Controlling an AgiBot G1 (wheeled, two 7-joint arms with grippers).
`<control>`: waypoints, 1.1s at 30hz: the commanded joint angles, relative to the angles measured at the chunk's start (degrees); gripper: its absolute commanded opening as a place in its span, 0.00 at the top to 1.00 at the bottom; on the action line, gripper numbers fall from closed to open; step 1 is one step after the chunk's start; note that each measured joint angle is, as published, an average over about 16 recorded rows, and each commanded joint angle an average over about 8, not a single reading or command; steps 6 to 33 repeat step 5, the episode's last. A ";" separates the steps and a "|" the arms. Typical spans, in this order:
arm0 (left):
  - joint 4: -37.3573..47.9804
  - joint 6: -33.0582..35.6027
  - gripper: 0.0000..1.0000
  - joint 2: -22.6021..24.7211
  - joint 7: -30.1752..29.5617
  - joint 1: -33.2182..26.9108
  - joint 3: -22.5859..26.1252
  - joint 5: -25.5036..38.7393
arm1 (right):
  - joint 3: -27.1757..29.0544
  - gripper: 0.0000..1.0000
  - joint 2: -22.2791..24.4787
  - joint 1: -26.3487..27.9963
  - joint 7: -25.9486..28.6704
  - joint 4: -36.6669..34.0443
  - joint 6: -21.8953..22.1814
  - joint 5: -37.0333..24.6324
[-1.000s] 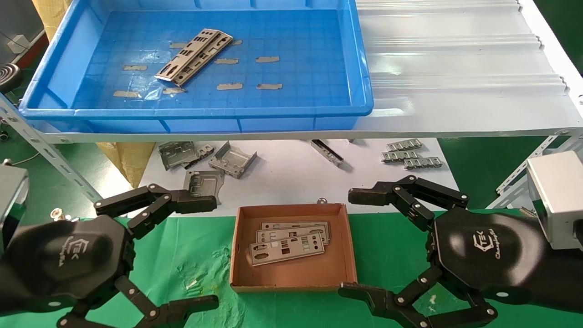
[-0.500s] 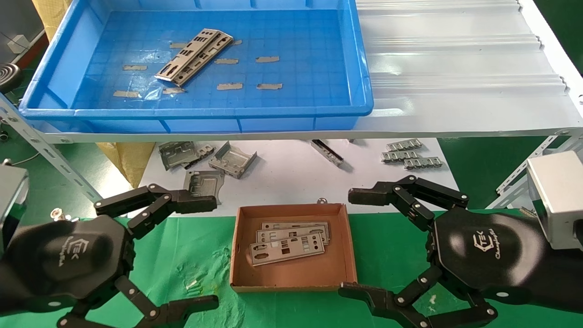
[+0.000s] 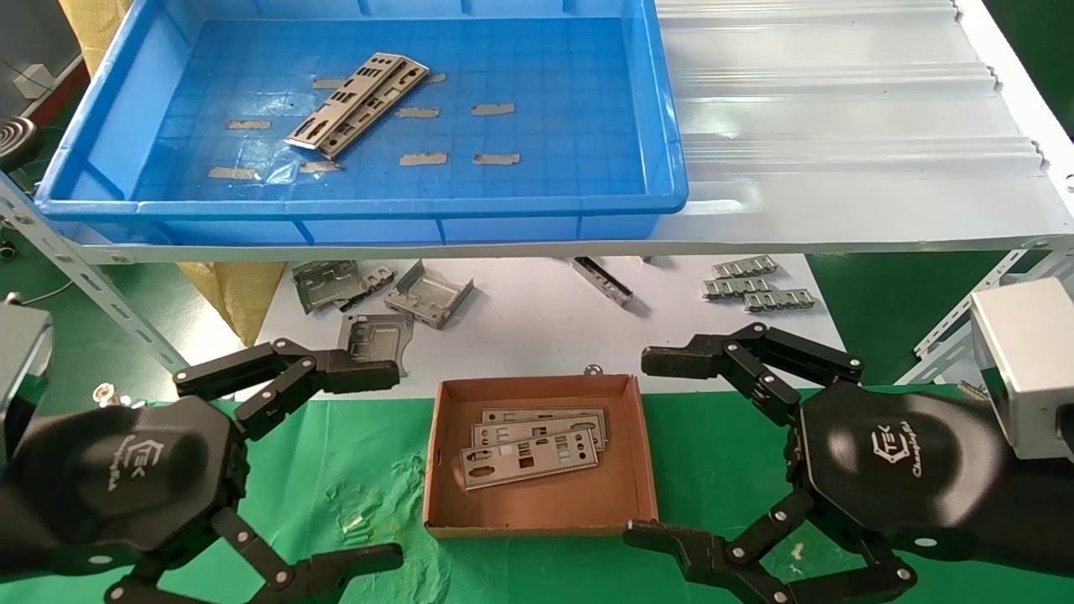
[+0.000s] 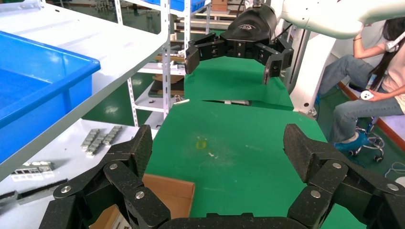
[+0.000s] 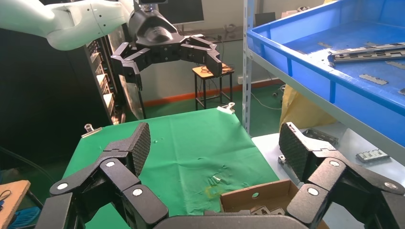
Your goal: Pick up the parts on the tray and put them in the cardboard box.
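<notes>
**Stock at the packing station — both grippers empty**

Tray [image 3: 109, 126]: bright blue, shallow, gridded floor with grey tape scraps; stood on the white shelf [image 3: 839, 126] above the bench. It held parts [image 3: 357, 103] — silver-grey punched plates lying overlapped and diagonal, left of the floor's centre. How many lay in that pile could not be told.

Cardboard box [image 3: 646, 470]: brown, low-walled, set on the green mat [image 3: 352, 470] between the two grippers. Inside lay boxed plates [image 3: 529, 449], three in a fanned, overlapping stack towards the far half of the box.

Left gripper [image 3: 386, 466]: low over the mat, just left of the box, fingers spread wide apart, nothing between them. The left wrist view confirmed the wide gap.

Right gripper [image 3: 646, 445]: just right of the box, fingers likewise spread wide and empty; one fingertip sat near the box's far right corner, the other near its near right corner.

Other items on the white sheet [image 3: 537, 327] under the shelf: bent brackets [image 3: 382, 298] behind the left gripper; ridged clip strips [image 3: 759, 285] behind the right one; a narrow metal bar [image 3: 602, 280] between them.
</notes>
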 commanded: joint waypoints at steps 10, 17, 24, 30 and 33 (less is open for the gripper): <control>0.00 0.00 0.00 0.00 0.00 0.00 0.00 0.00 | 0.00 0.00 0.00 0.00 0.00 0.00 0.00 0.00; 0.00 0.00 0.00 0.00 0.00 0.00 0.00 0.00 | 0.00 0.00 0.00 0.00 0.00 0.00 0.00 0.00; 0.00 0.00 0.00 0.00 0.00 0.00 0.00 0.00 | 0.00 0.00 0.00 0.00 0.00 0.00 0.00 0.00; 0.00 0.00 0.00 0.00 0.00 0.00 0.00 0.00 | 0.00 0.00 0.00 0.00 0.00 0.00 0.00 0.00; 0.00 0.00 0.00 0.00 0.00 0.00 0.00 0.00 | 0.00 0.00 0.00 0.00 0.00 0.00 0.00 0.00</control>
